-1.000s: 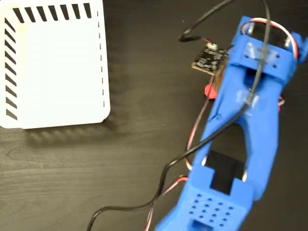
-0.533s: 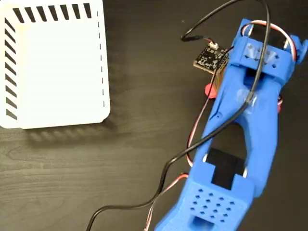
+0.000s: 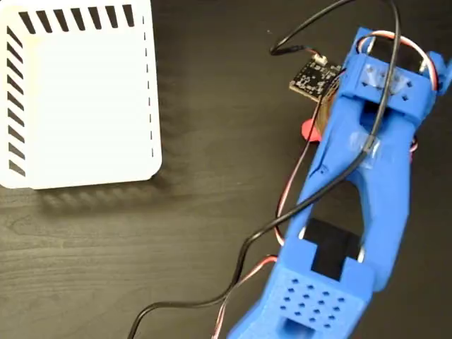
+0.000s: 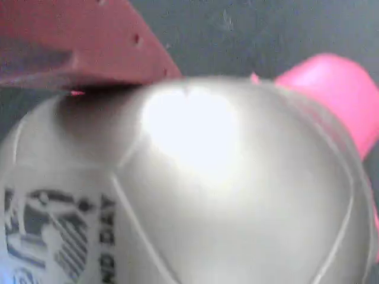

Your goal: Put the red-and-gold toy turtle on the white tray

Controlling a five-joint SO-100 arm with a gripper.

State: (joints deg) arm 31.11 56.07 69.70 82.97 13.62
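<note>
In the fixed view the white tray (image 3: 78,95) lies at the top left, with black stripes along its top and left edges. The blue arm (image 3: 367,162) reaches up the right side and covers the red-and-gold toy turtle, leaving only a red bit (image 3: 308,129) showing at its left edge. My gripper is hidden under the arm there. The wrist view is filled by the turtle's shiny domed shell (image 4: 195,177), with a black print at the lower left and a pink limb (image 4: 337,94) at the upper right. One red finger (image 4: 89,41) lies against the shell's upper left. The other finger is out of sight.
A small circuit board (image 3: 316,76) with black and red-white cables (image 3: 247,247) hangs off the arm's left side. Dark wood-grain table (image 3: 212,176) lies bare between the tray and the arm.
The arm's upper end and the circuit board have shifted slightly up and to the right. The red bit of the turtle has barely moved. The tray has stayed put.
</note>
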